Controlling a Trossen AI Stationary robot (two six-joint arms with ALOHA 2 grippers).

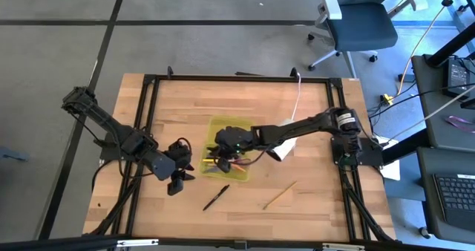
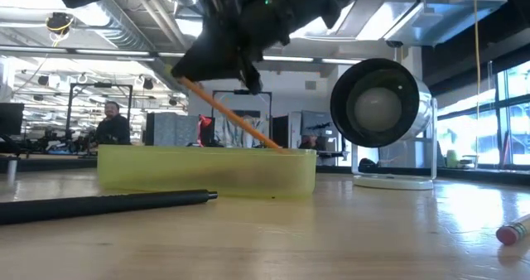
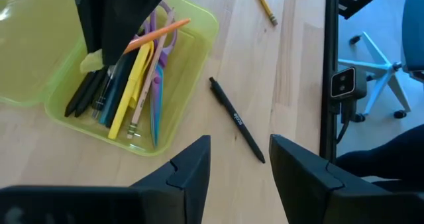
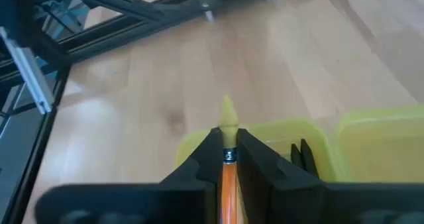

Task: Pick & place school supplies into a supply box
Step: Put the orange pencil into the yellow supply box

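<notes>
- The right gripper (image 4: pixel 227 159) hangs over the supply box (image 1: pixel 241 173), its jaws clamped on an orange pencil (image 2: pixel 228 113) that slants down into the box.
- The left gripper (image 3: pixel 240 166) waits just beside the box, high above the tabletop (image 1: pixel 312 206), jaws apart and holding nothing.
- Inside the box lie pens, a yellow marker (image 3: pixel 132 91) and purple-handled scissors (image 3: pixel 161 35).
- A black pen (image 1: pixel 216 197) and a yellow pencil (image 1: pixel 280 194) lie on the tabletop, outside the box.
</notes>
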